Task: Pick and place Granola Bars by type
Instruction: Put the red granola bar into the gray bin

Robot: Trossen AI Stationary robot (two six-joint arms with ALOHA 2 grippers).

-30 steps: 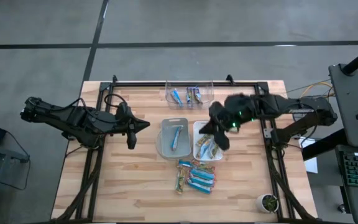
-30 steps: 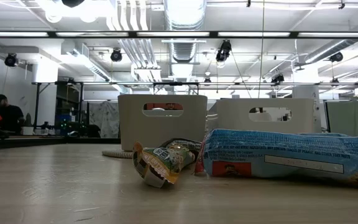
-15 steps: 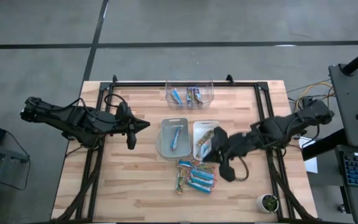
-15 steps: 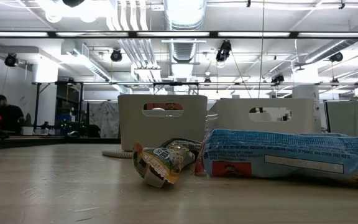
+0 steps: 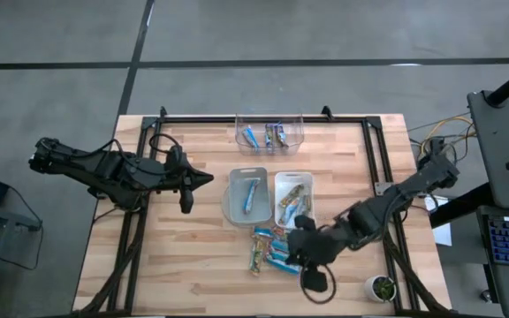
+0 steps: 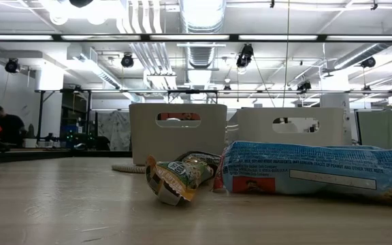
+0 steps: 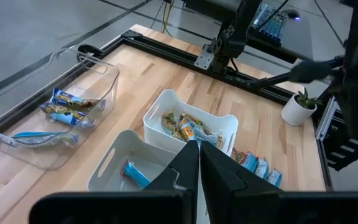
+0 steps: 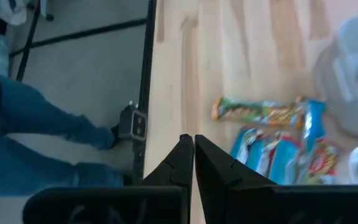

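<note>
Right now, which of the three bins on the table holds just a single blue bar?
The grey bin in the middle of the table: one blue bar lies in it. The white bin beside it holds greenish-gold bars, and the clear bin at the far edge holds a mix.

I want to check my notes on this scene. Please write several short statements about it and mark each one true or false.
1. The grey bin holds one blue bar. True.
2. The right gripper grips a bar. False: it is shut on nothing.
3. Loose bars lie on the table near the front edge. True.
4. The clear bin stands empty. False: it holds a few bars.
5. The left gripper hovers over the white bin. False: it waits at the table's left.
</note>
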